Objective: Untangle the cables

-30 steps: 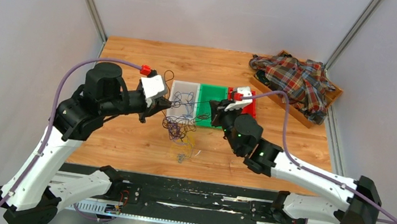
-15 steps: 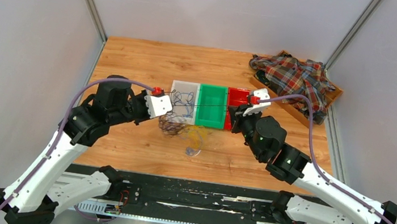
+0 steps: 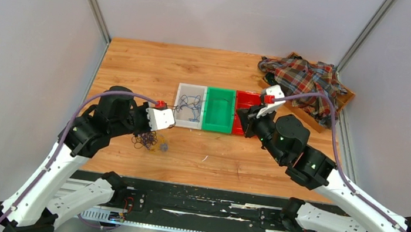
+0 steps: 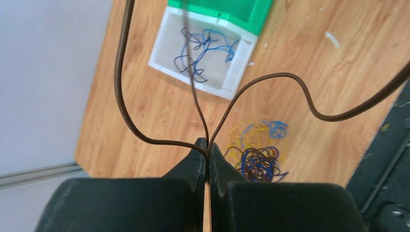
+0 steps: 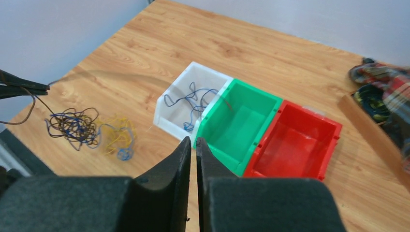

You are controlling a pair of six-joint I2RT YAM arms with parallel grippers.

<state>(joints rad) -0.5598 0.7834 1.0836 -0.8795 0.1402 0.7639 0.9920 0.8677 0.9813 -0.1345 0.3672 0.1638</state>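
Note:
A clump of dark brown and blue cables (image 3: 148, 140) (image 4: 258, 163) (image 5: 72, 126) lies on the wood, with loose yellow and blue loops (image 5: 118, 139) (image 4: 256, 130) beside it. My left gripper (image 3: 175, 111) (image 4: 208, 143) hovers above it, shut on a dark brown cable (image 4: 123, 96) that loops away from its tips on both sides. One blurred strand of that cable arcs toward the green bin (image 3: 216, 128) (image 5: 220, 145). My right gripper (image 3: 241, 118) (image 5: 194, 140) hangs over the bins with its jaws parted by a narrow gap and nothing between them.
A white bin (image 3: 181, 98) (image 5: 171, 126) holds blue cables (image 3: 193, 106). A red bin (image 3: 248, 99) (image 5: 270, 170) sits to the right of the green one. A plaid shirt (image 3: 305, 81) fills a wooden tray at the back right.
The brown cable was stretched taut between both grippers; the right one has let go and moved right. The left gripper pulled left, and the clump now lies further left on the table.

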